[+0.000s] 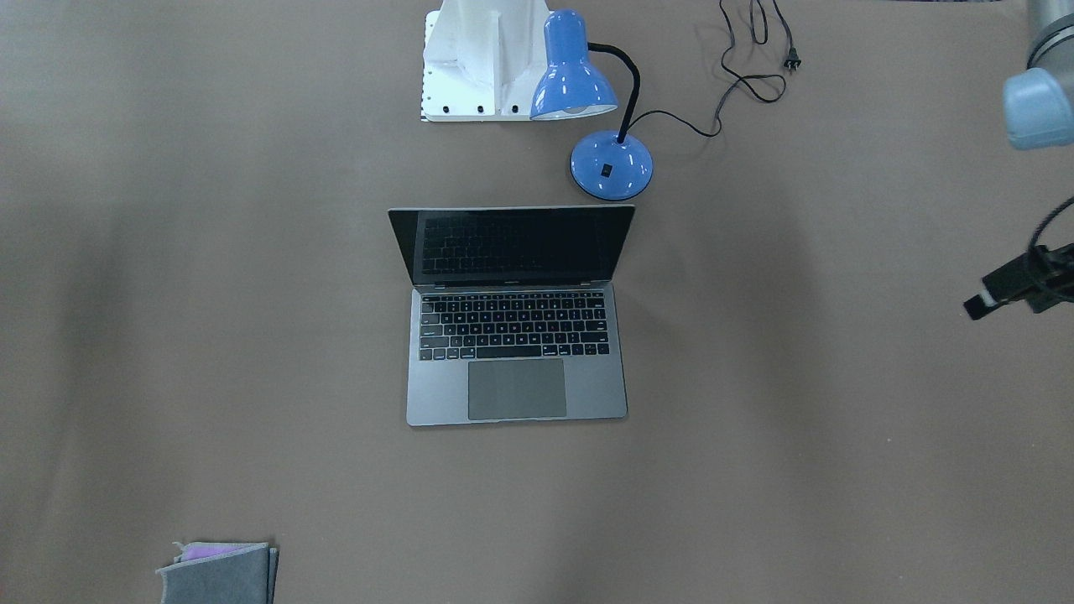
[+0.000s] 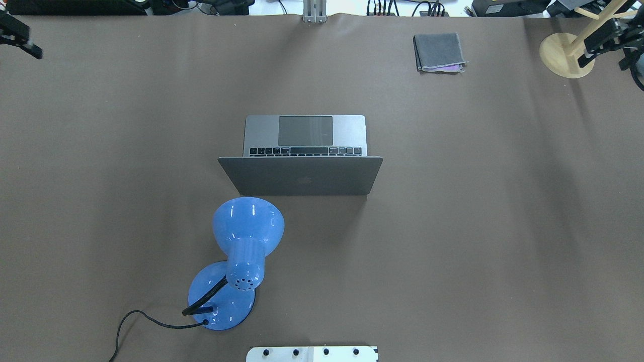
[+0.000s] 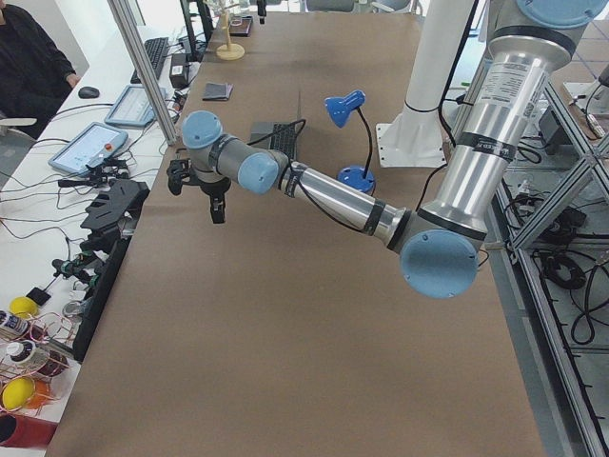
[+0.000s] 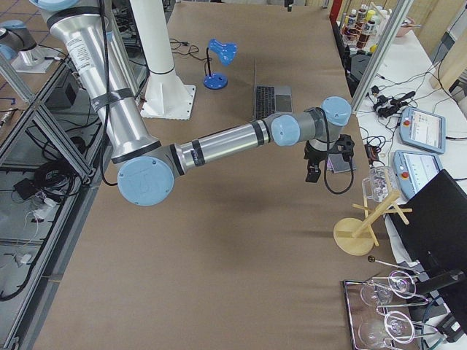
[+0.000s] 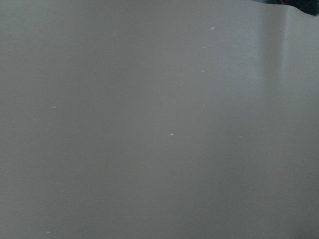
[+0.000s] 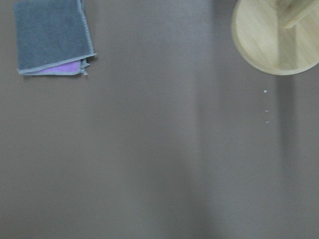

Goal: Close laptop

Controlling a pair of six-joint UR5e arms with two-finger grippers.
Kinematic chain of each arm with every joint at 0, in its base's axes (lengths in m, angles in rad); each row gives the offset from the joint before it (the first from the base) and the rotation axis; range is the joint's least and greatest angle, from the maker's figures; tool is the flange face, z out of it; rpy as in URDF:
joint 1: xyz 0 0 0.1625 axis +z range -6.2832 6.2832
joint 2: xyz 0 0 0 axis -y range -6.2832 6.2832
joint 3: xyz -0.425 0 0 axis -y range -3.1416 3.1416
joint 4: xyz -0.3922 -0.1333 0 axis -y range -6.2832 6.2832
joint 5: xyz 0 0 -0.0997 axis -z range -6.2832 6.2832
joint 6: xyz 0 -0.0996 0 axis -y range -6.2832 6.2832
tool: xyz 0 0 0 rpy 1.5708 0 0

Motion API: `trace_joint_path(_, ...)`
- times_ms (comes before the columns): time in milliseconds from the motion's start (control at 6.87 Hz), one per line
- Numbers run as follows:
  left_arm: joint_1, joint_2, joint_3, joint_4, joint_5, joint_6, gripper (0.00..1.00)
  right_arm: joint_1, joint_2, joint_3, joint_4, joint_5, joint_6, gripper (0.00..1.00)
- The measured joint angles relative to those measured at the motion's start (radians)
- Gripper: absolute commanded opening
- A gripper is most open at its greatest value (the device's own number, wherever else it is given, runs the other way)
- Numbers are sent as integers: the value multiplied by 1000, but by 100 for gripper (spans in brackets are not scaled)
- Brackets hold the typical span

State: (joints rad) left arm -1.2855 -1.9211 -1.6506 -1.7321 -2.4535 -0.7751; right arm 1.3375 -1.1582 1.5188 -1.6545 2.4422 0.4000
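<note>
The laptop (image 1: 516, 369) stands open in the middle of the brown table, black screen upright and keyboard facing away from the robot. From overhead its grey lid (image 2: 302, 176) with the dark logo faces the robot. My left gripper (image 2: 35, 52) hovers far off at the table's far left edge, its fingers apart and empty; it also shows at the right edge of the front-facing view (image 1: 973, 308). My right gripper (image 2: 583, 61) hovers at the far right above a wooden stand, fingers apart and empty. Neither wrist view shows the laptop.
A blue desk lamp (image 2: 246, 236) stands just behind the lid on the robot's side, its cord (image 1: 755, 67) trailing left. A grey folded cloth (image 2: 438, 51) lies far right. A round wooden stand (image 2: 566, 55) sits at the far right corner. The white robot base (image 1: 470, 84) is near the lamp.
</note>
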Motion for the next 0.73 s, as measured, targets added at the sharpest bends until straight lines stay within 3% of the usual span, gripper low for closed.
trace_joint_path(146, 62, -24, -3, -92, -2, -152, 97, -32, 17, 10, 18, 27, 67, 82)
trace_joint_path(291, 105, -43, -12, -158, -4, -271, 85, -67, 21, 25, 72, 38, 140, 67)
trace_joint_path(437, 131, -54, -30, -187, -9, -345, 56, -109, 19, 43, 154, 46, 254, 49)
trace_joint_path(583, 149, -62, -52, -197, -28, -401, 20, -153, 17, 65, 246, 68, 379, 24)
trace_joint_path(728, 163, -71, -75, -200, -55, -456, 0, -190, 15, 93, 313, 104, 489, 1)
